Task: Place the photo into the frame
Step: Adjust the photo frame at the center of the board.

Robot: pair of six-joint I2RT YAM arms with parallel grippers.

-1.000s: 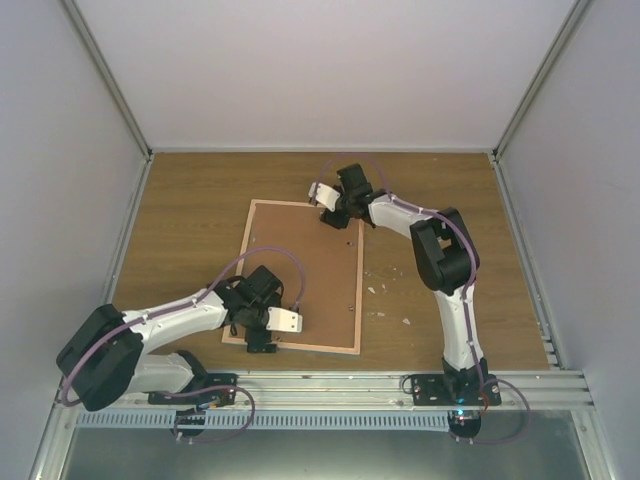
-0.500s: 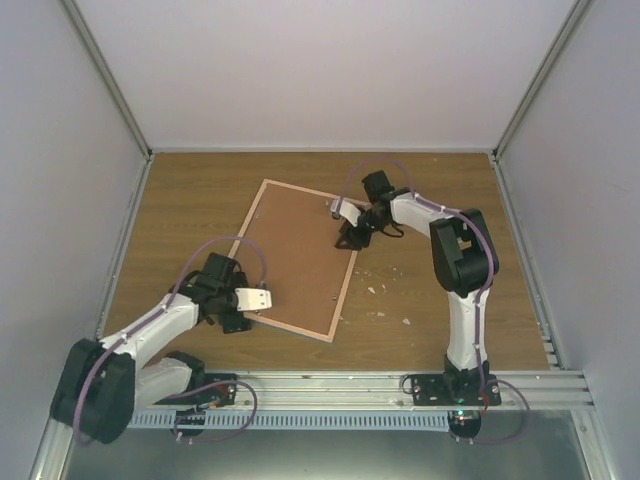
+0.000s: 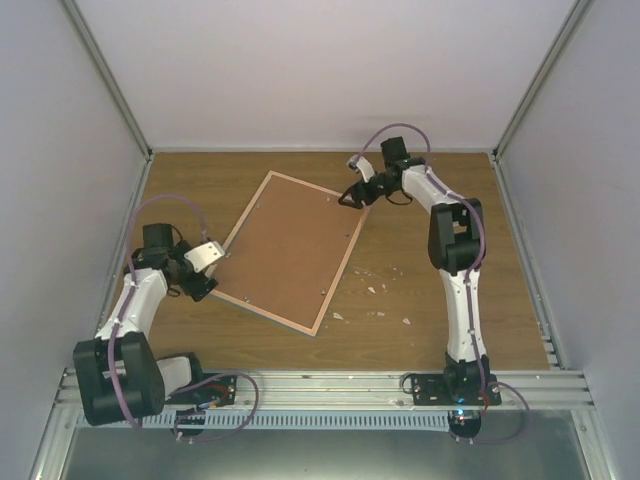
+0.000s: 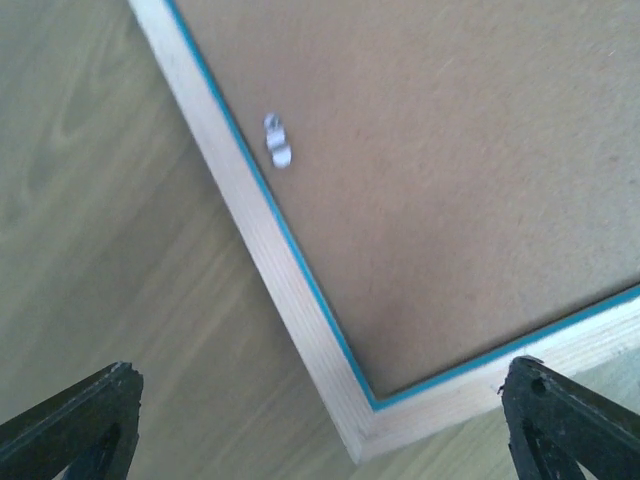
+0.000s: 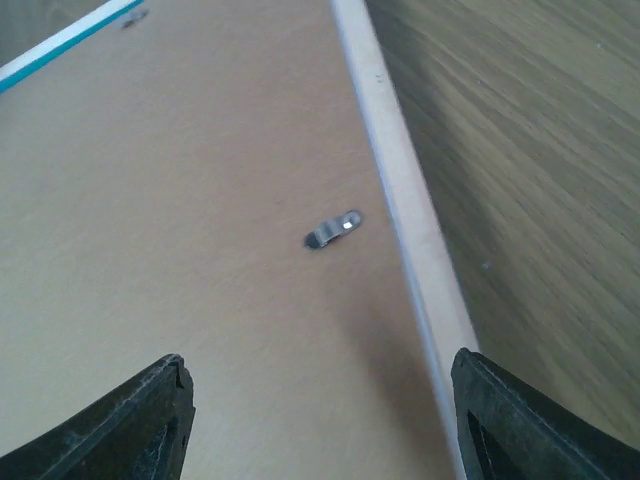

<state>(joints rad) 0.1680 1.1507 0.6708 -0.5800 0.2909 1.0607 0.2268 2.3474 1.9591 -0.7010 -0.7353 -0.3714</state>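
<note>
Reaching left arm [image 3: 135, 300]: rises from its base at the near left edge and bends toward the left side of the tabletop [image 3: 450, 200].
Left end effector [image 3: 200, 283]: just beside the left corner of the frame [image 3: 290, 250]; whether it touches the wood cannot be told.
Left fingers [image 4: 70, 420]: spread wide with nothing gripped; in the wrist view the frame's corner shows between them, lower down.
Frame position: flat on the tabletop near its middle, front down and brown backing board up. It is turned at a slant, so one corner points to the near edge and one to the far wall.
Frame edge [image 4: 310, 330]: light wood, with a thin teal line where it meets the board.
Turn clip [image 4: 279, 142]: a small metal tab on the board, close to the wood edge.
Scraps [image 3: 372, 290]: a few small white bits on the tabletop to the right of the frame, apart from it.
Right arm [image 3: 455, 240]: stands up from its base at the near right and stretches toward the far side.
Right end effector [image 3: 350, 198]: at the frame's far right corner, above the board.
Right fingers [image 5: 130, 420]: well apart, holding nothing; board and wood edge show between them, with a second metal clip [image 5: 332, 231] on the board near that edge.
</note>
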